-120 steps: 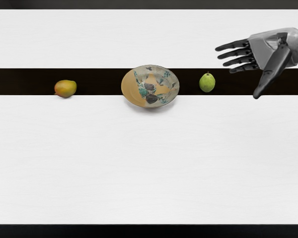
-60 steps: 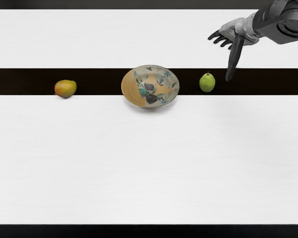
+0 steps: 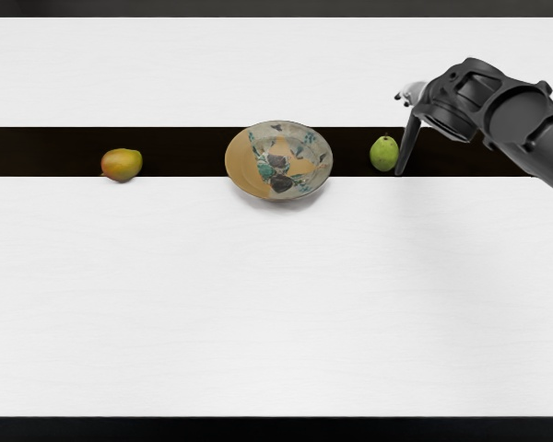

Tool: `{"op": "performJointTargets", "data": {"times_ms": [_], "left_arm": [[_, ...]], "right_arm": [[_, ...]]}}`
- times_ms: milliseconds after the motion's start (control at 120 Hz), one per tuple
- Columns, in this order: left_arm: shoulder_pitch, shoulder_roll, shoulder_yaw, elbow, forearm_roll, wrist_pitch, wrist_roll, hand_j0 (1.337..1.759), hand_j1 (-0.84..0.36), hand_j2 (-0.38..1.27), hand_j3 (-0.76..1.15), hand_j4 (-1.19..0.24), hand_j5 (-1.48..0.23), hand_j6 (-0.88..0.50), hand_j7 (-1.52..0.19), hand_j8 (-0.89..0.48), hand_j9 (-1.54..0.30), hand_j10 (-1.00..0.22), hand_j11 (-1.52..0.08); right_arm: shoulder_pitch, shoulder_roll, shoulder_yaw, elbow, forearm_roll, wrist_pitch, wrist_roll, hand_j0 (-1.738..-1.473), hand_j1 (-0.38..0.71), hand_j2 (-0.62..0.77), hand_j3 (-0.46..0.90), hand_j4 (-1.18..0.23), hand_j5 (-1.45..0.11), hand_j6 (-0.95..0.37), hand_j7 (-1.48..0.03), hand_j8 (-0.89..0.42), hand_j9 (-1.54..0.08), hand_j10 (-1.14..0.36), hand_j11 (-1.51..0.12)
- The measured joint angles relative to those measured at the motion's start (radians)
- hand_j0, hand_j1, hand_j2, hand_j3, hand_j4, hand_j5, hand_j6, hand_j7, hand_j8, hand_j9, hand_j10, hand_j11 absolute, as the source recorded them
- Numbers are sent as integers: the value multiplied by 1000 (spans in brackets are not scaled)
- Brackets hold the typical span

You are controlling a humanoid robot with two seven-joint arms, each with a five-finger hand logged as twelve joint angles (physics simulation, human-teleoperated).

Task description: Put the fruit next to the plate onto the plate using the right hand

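Observation:
A green pear-like fruit stands on the dark strip, a short way right of the ochre patterned plate. My right hand hangs just right of the fruit, its arm coming in from the right edge. One dark digit points straight down beside the fruit, close to it, and I cannot tell whether it touches. The bulky wrist hides the other fingers. The hand holds nothing. The plate has nothing on it.
An orange-red mango-like fruit lies on the dark strip, far left of the plate. White table surface stretches in front of and behind the strip. The right forearm slants across the upper right corner.
The right hand has swung left and down from the upper right to the green fruit's right side, turning so the wrist now covers most fingers. Fruits and plate have not moved.

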Motion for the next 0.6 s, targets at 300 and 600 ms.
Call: {"op": "performJointTargets", "data": {"times_ms": [300,600], "left_arm": [[0,0,0,0,0,0,0,1658,349,0,0,0,0,0,0,0,0,0,0],[0,0,0,0,0,0,0,1658,349,0,0,0,0,0,0,0,0,0,0]], "right_arm": [[-33,95,9,-117,8,-49,0,-1658,-319,-4,0,-27,-33,-28,-33,-27,-33,-27,-33],[-42,128,12,-159,11,-85,23,-1658,-261,-14,0,-76,-97,-77,-96,-76,-97,-75,-96]]}}
